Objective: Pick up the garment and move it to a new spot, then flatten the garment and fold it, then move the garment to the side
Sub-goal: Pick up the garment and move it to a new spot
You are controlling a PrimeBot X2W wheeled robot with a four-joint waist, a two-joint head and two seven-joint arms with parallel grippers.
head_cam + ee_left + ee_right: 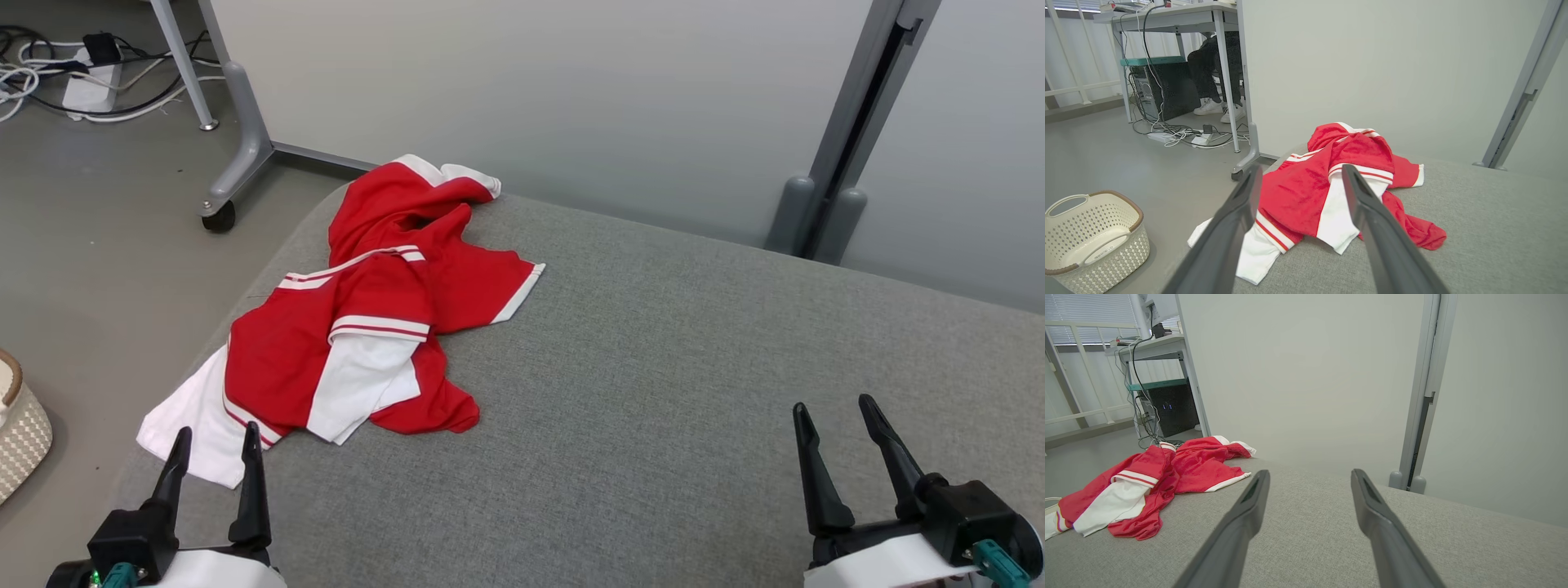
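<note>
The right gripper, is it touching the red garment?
Apart. The head view shows bare grey cushion between the right gripper and the garment.

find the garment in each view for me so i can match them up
Head view: garment left of centre, on the cushion's left edge, just beyond the left gripper.
Left wrist view: garment at centre, straight ahead of the left gripper.
Right wrist view: garment at far left, mid-height, left of the right gripper.
Shared landmark: the grey post, right of the garment in all three.
</note>
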